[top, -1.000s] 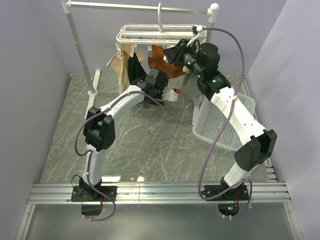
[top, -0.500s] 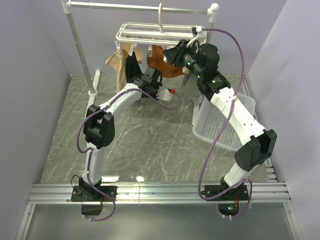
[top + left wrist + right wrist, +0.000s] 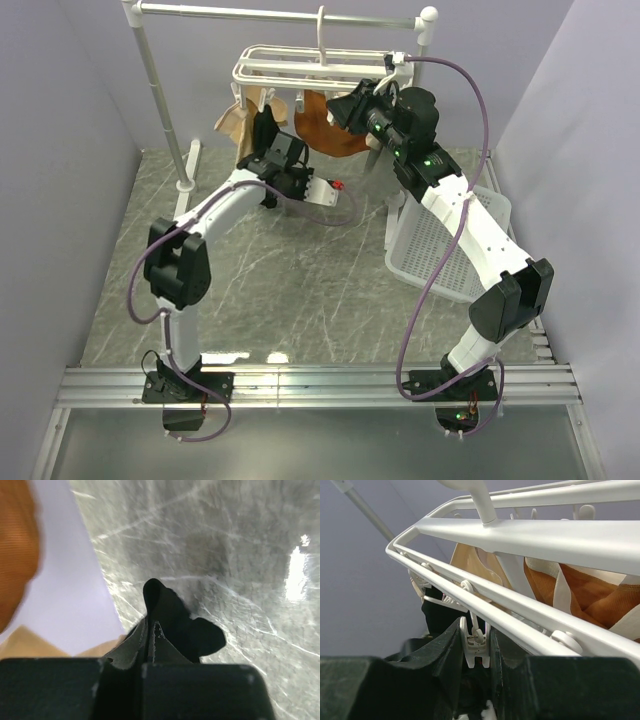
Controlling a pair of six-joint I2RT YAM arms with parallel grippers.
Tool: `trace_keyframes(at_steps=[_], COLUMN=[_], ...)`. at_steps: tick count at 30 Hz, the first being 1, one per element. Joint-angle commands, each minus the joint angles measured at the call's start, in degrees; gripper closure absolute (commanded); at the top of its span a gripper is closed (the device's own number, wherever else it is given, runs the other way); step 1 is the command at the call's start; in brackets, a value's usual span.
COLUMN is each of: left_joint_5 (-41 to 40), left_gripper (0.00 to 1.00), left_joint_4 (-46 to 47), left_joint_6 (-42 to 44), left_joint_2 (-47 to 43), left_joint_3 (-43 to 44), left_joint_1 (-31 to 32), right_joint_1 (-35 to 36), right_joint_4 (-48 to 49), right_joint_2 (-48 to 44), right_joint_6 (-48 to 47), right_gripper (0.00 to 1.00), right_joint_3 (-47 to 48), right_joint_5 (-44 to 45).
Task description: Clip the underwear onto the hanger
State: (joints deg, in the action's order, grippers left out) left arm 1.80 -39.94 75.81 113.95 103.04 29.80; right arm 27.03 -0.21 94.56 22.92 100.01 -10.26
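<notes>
Top external view showed the white plastic barred drying hanger [image 3: 280, 70] hooked on the metal rail stand [image 3: 280, 14] at the far side of the grey marbled table [image 3: 300, 290]. A tan garment [image 3: 235, 125] hung from the hanger's left end and an orange garment [image 3: 325, 125] near its middle. The left gripper [image 3: 151, 630] was low over the table, in front of and below those two garments, well under the frame. In the left wrist view its jaws were pressed together on a fold of the black soft-fabric underwear [image 3: 172, 620], which stuck out past the fingertips above the table.

The right gripper [image 3: 475, 630] reached in from the right, at the hanger's near rail. Its two fingers sat tight against both sides of a small white dangling clip [image 3: 475, 650]. Black fabric showed just behind and below that clip. Whether the clip had bitten into the cloth could not be told. A white laundry basket [image 3: 450, 250] lay on the table to the right, under the right arm.
</notes>
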Motion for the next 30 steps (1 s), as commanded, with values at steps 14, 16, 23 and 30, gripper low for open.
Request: trace_keyframes(at_steps=[14, 16, 23, 30], left_joint_5=[29.9, 30.7, 32.0, 31.6], left_gripper=[1.00, 1.00, 1.00, 1.00], left_joint_4=[7.3, 11.4, 16.1, 18.1], left_joint_6=[-11.4, -14.9, -25.4, -31.6], left_joint_2=[-22.3, -24.1, -24.5, -21.0], left_joint_3=[-11.6, -12.9, -8.5, -2.1], left_joint_1=[-4.8, -4.9, -5.1, -5.0], right_joint_1=[-1.1, -1.1, -1.2, -0.8], right_joint_4=[-1.0, -0.8, -0.9, -0.5], right_joint_2=[-2.1, -2.2, -1.8, -1.7], right_joint_6=[2.2, 2.5, 2.6, 3.0], right_gripper=[1.00, 1.00, 1.00, 1.00], right_joint_3=[-0.4, -0.7, -1.0, -1.1], right_joint_5=[-0.5, -1.1, -3.4, -3.6])
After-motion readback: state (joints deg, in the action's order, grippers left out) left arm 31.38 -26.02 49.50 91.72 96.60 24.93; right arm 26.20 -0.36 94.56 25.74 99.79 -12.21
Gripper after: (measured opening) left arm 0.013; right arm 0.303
